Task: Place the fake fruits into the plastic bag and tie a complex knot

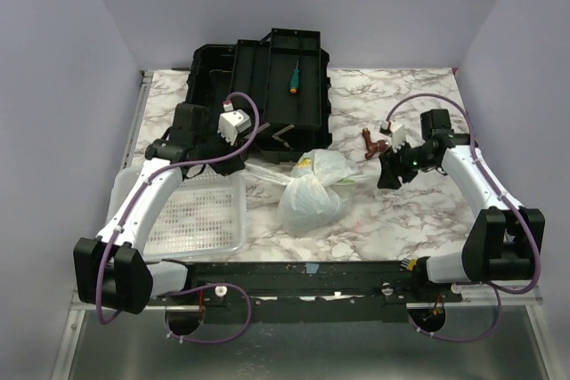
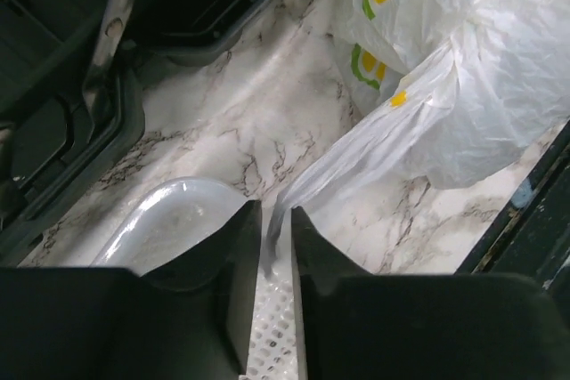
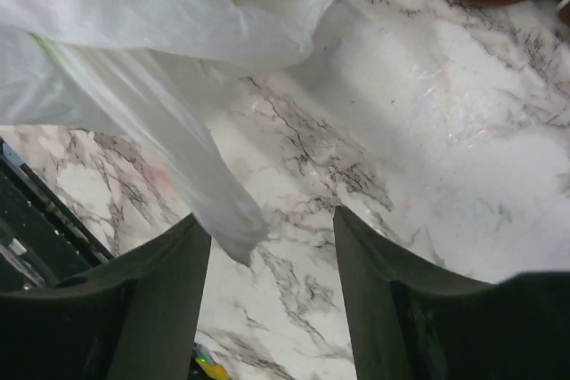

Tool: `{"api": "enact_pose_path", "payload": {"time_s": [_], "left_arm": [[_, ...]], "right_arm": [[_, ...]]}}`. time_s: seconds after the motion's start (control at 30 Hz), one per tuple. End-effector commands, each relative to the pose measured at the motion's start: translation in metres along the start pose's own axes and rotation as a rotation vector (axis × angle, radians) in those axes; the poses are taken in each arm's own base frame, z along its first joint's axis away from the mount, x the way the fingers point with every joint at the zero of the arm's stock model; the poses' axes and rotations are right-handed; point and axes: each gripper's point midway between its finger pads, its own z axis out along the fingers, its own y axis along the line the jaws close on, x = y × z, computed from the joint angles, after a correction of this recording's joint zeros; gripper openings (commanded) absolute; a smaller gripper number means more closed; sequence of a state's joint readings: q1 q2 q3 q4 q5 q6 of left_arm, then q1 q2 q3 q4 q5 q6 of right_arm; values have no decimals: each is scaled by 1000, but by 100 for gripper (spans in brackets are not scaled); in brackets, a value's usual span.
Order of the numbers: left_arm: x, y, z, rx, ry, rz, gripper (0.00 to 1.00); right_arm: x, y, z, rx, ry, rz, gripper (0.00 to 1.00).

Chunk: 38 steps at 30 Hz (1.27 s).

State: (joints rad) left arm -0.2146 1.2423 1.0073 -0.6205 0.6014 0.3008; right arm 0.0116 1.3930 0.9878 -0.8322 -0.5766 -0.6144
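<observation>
Starting at the near edge of the table (image 1: 392, 229): the white perforated basket (image 1: 191, 220) fills the near-left corner, its right rim just short of the plastic bag (image 1: 312, 198). The bag sits plump and bunched at the neck, about midway along the near edge and a little back from it. The fake fruits can't be made out through the plastic.

Left of the bag, the left gripper (image 2: 276, 242) hangs over the basket's far-right corner, jaws pinched almost together on a stretched strand of the bag's handle. On the other side, the right gripper (image 3: 272, 255) has its jaws wide apart. A loose tail of handle ends between them, right beside one finger (image 3: 169, 282), ungripped.

Open marble runs from the bag to the right edge. Just beyond the right gripper lies a small brown piece (image 1: 374, 142). At the far edge, left of centre, the black toolbox (image 1: 258, 86) lies open with a green-handled screwdriver (image 1: 293, 77) in it.
</observation>
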Motion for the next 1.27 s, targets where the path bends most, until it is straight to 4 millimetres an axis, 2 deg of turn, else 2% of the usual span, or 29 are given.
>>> {"api": "enact_pose_path", "payload": {"time_s": [0.0, 0.07, 0.13, 0.17, 0.33, 0.37, 0.5, 0.57, 0.67, 0.77, 0.9, 0.97, 1.07, 1.23], "left_arm": [[-26, -16, -15, 70, -24, 10, 38], [-35, -23, -20, 99, -39, 20, 55], [-44, -27, -26, 108, -59, 35, 65], [-50, -28, -29, 108, -72, 43, 69], [-83, -34, -48, 102, -140, 65, 90], [-91, -36, -52, 106, -152, 64, 98], [-126, -37, -72, 93, -177, 26, 99], [-144, -28, -85, 79, -193, -36, 98], [-170, -4, -115, 80, -287, -189, 98], [-178, 41, -146, -51, -373, -342, 98], [-160, 85, -171, -254, -396, -416, 98], [-146, 96, -179, -318, -375, -424, 99], [-129, 105, -187, -398, -348, -416, 98], [-110, 108, -185, -451, -312, -377, 98]], "right_arm": [[-32, 13, -18, -57, -77, 4, 69], [-48, 16, -30, -69, -117, 11, 80], [-66, 19, -40, -77, -164, 19, 97], [-76, 20, -46, -74, -189, 27, 100], [-135, 17, -75, -62, -345, 59, 100], [-148, 16, -80, -63, -377, 71, 100], [-197, 6, -99, -56, -509, 145, 100], [-220, -6, -108, -20, -572, 202, 100], [-239, -30, -116, 78, -626, 281, 100], [-240, -55, -123, 144, -659, 346, 100], [-210, -94, -122, 196, -646, 476, 100], [-190, -105, -118, 215, -626, 513, 100], [-168, -108, -110, 242, -593, 532, 100], [-160, -103, -109, 250, -579, 506, 100]]}}
